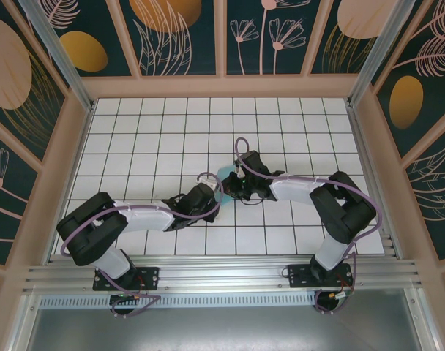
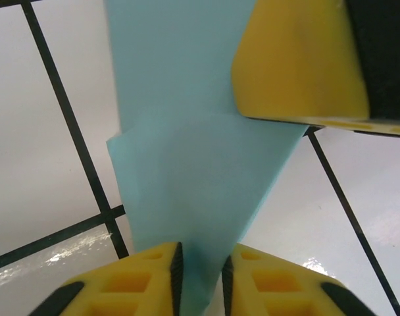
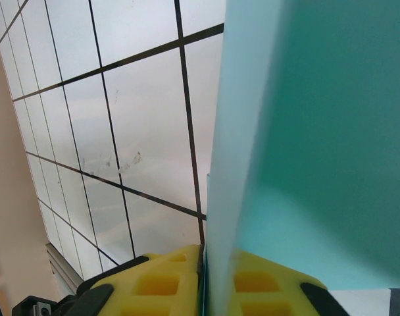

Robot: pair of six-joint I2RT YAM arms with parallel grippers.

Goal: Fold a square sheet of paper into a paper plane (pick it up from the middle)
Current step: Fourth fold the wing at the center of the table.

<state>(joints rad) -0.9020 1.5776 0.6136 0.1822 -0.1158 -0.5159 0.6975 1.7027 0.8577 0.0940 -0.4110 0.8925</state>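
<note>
The light turquoise sheet of paper [image 1: 225, 174] is folded and held up off the tiles between both grippers at the middle of the floor. My left gripper [image 1: 217, 196] comes in from the lower left. In the left wrist view its yellow jaws [image 2: 200, 253] stand close together on a folded edge of the sheet of paper [image 2: 193, 164]. A yellow finger [image 2: 299, 59] of the right gripper presses on the same sheet higher up. My right gripper [image 1: 230, 184] reaches in from the right, and its jaws [image 3: 216, 253] are shut tight on the sheet of paper [image 3: 318, 164], which stands on edge.
The white tiled floor [image 1: 156, 131] with black grid lines spreads around both arms. Wooden-framed walls [image 1: 76, 117] close in the left, back and right sides. A metal rail [image 1: 222, 274] carries the arm bases at the near edge.
</note>
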